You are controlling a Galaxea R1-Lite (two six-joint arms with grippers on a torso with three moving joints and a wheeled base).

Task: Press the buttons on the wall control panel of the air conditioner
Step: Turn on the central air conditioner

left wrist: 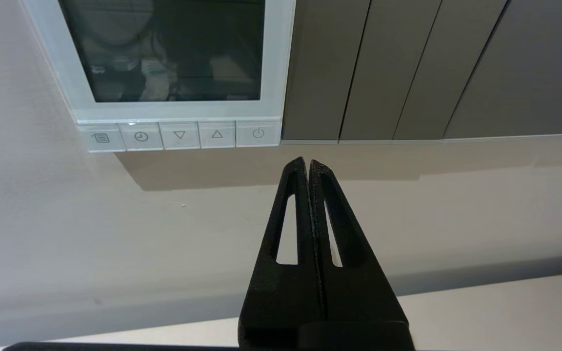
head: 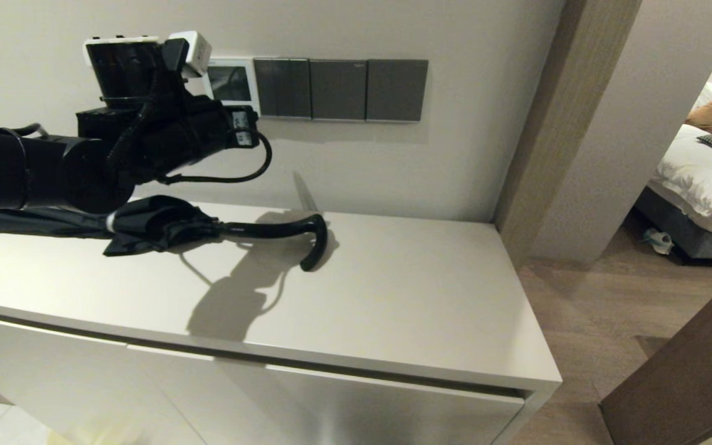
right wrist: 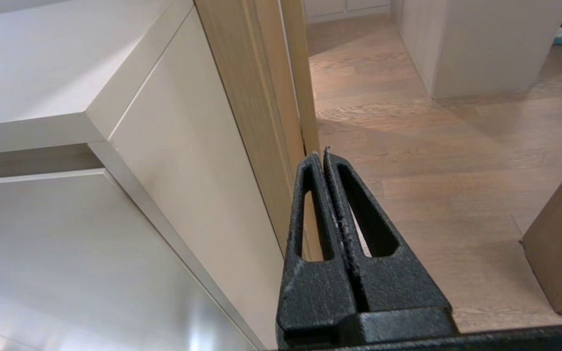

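The buttons (left wrist: 179, 135) are sitting in a row along the bottom strip of the wall control panel (left wrist: 173, 63), mounted just beside the dark grey switch plates (head: 339, 89). The left gripper (left wrist: 308, 163) is hovering just under them, jaws pressed together, holding nothing. The right gripper (right wrist: 321, 156) is hanging beside the worktop (head: 393, 290), jaws likewise closed and empty.

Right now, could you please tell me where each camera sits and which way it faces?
Head view: looks down at the cabinet top, umbrella and wall; left arm shows.
Left wrist view: behind the shut left end effector, facing the control panel and its buttons.
Right wrist view: behind the shut right end effector, facing the wooden floor.
Shared: head and left wrist both show the control panel.
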